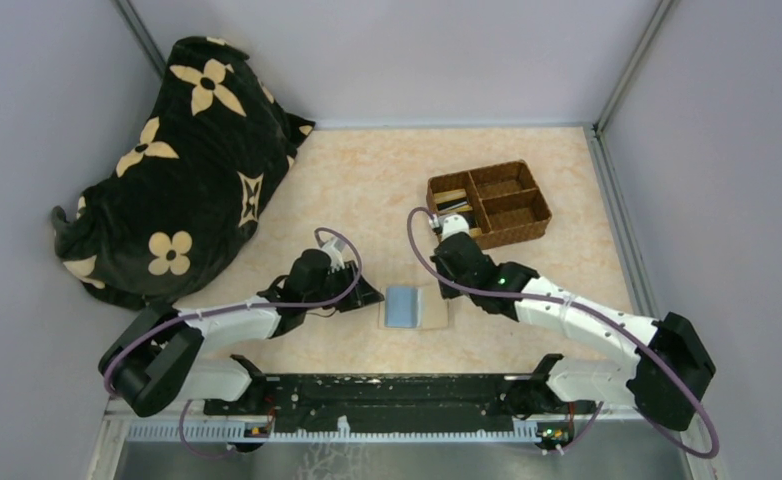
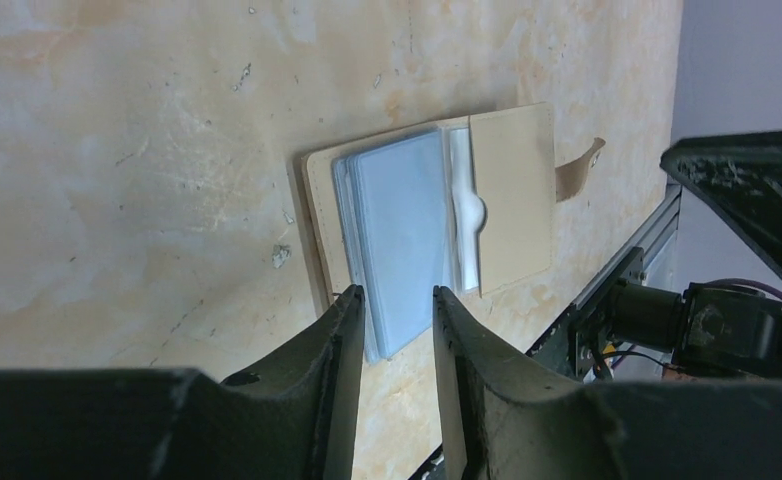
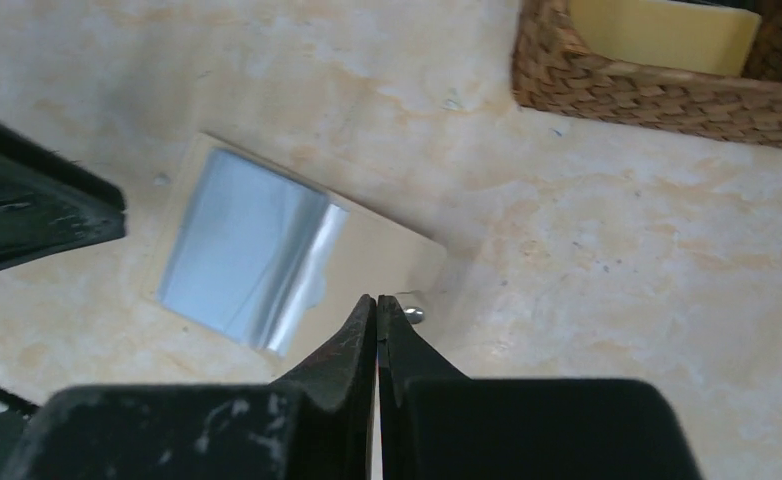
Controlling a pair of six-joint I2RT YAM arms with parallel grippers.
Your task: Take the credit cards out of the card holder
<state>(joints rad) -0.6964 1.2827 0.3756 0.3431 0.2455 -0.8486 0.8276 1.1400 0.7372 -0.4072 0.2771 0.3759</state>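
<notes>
The card holder [image 1: 414, 308] lies open and flat on the table between the two arms. Its pale blue-grey sleeves [image 2: 397, 230] face up beside a cream-beige pocket [image 2: 512, 200], and the snap tab [image 2: 577, 170] sticks out past it. A white card edge [image 2: 464, 215] shows at that pocket's mouth. My left gripper [image 2: 397, 293] [image 1: 367, 295] stands open at the holder's left side, with the sleeves' edge just beyond its tips and nothing gripped. My right gripper [image 3: 378, 298] is shut and empty, hovering over the holder [image 3: 387, 255] near its snap. A tan-gold credit card [image 3: 667, 35] lies in the woven tray.
The brown woven compartment tray [image 1: 517, 232] [image 3: 647, 90] stands at the back right, with cards [image 1: 452, 200] in its left compartment. A black plush blanket with beige flowers [image 1: 182, 160] fills the back left. Grey walls enclose the table.
</notes>
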